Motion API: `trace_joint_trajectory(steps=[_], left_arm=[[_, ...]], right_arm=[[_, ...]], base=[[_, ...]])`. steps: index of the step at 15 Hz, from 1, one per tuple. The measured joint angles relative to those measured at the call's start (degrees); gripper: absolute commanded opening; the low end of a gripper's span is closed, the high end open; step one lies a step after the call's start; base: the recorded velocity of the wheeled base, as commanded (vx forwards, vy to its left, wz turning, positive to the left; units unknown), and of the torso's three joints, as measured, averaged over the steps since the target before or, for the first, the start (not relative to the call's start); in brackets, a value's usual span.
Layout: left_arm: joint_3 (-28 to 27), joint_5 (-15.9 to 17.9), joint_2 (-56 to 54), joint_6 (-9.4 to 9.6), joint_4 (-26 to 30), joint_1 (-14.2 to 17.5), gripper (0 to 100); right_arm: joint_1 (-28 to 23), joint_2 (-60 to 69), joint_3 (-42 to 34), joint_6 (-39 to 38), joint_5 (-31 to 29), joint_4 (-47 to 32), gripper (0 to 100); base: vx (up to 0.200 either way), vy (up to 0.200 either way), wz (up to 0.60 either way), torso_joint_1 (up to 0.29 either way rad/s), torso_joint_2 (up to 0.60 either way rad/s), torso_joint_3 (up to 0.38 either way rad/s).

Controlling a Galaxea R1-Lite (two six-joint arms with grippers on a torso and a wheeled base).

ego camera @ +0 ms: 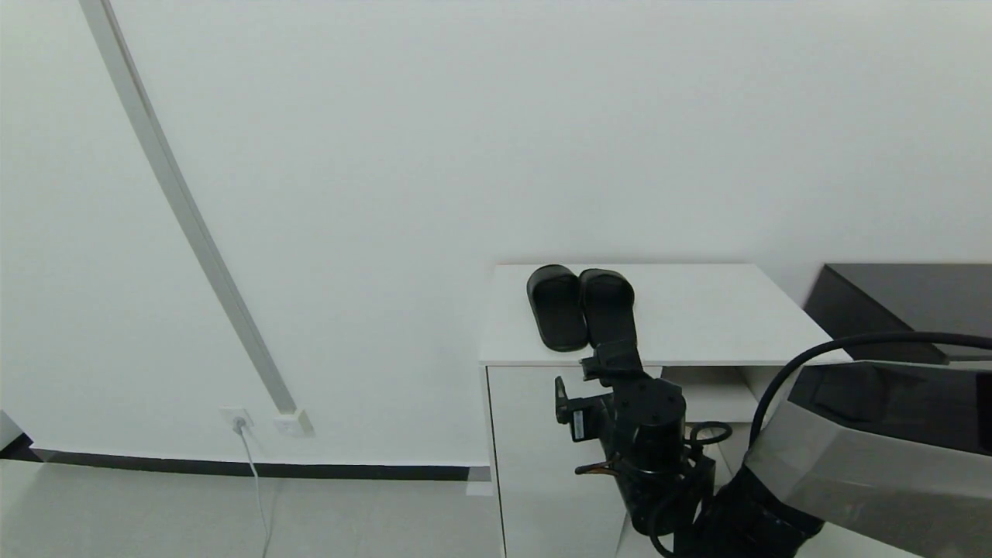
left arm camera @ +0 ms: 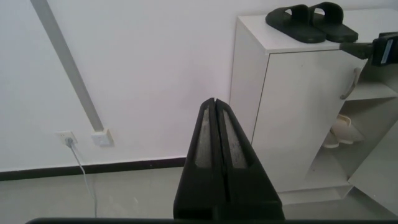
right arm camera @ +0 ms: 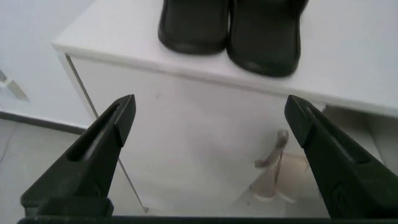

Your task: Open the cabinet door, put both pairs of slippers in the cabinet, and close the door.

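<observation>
A pair of black slippers [ego camera: 581,306] lies on top of the white cabinet [ego camera: 697,314], near its left front corner. My right gripper [ego camera: 612,353] hovers at the cabinet's front edge just below the black slippers [right arm camera: 230,25], its fingers [right arm camera: 115,124] spread open and empty. The left door [left arm camera: 298,118] is closed, its handle [right arm camera: 277,152] at the door's right edge. To the right of it the cabinet stands open, and a beige pair of slippers [left arm camera: 342,130] rests on a shelf inside. My left gripper [left arm camera: 214,106] is shut and empty, well left of the cabinet [left arm camera: 249,74].
A dark piece of furniture [ego camera: 891,302] stands right of the cabinet. On the wall to the left are a slanting cable duct [ego camera: 178,194] and a socket with a white cord [ego camera: 236,422]. Bare floor [ego camera: 232,511] lies left of the cabinet.
</observation>
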State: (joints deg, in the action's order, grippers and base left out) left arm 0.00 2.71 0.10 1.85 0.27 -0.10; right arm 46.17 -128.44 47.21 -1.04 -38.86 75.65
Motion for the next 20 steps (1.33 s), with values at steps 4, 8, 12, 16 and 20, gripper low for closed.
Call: trace_joint_trajectory(steps=[4, 8, 12, 16, 20], left_arm=[[0.0, 0.0, 0.0, 0.00, 0.0, 0.0, 0], [0.0, 0.0, 0.0, 0.00, 0.0, 0.0, 0], [0.0, 0.0, 0.0, 0.02, 0.0, 0.0, 0], [0.0, 0.0, 0.0, 0.06, 0.0, 0.0, 0], [0.0, 0.0, 0.0, 0.06, 0.0, 0.0, 0]], right_arm=[[-3.0, 3.0, 11.1, -2.5, 0.0, -19.5, 100], [-4.8, 5.5, 22.9, -9.5, 0.0, -37.9, 100], [-5.8, 5.9, 25.4, -10.1, 2.2, -39.5, 100], [-6.0, 5.2, 25.2, -10.4, 3.7, -39.5, 100], [-6.2, 3.3, 25.0, -11.4, 4.7, -39.5, 100]], base=[[0.000, 0.000, 0.00, 0.000, 0.00, 0.000], [0.000, 0.000, 0.00, 0.000, 0.00, 0.000], [0.000, 0.000, 0.00, 0.000, 0.00, 0.000], [0.150, 0.000, 0.00, 0.001, 0.00, 0.002], [0.200, 0.000, 0.00, 0.002, 0.00, 0.000]])
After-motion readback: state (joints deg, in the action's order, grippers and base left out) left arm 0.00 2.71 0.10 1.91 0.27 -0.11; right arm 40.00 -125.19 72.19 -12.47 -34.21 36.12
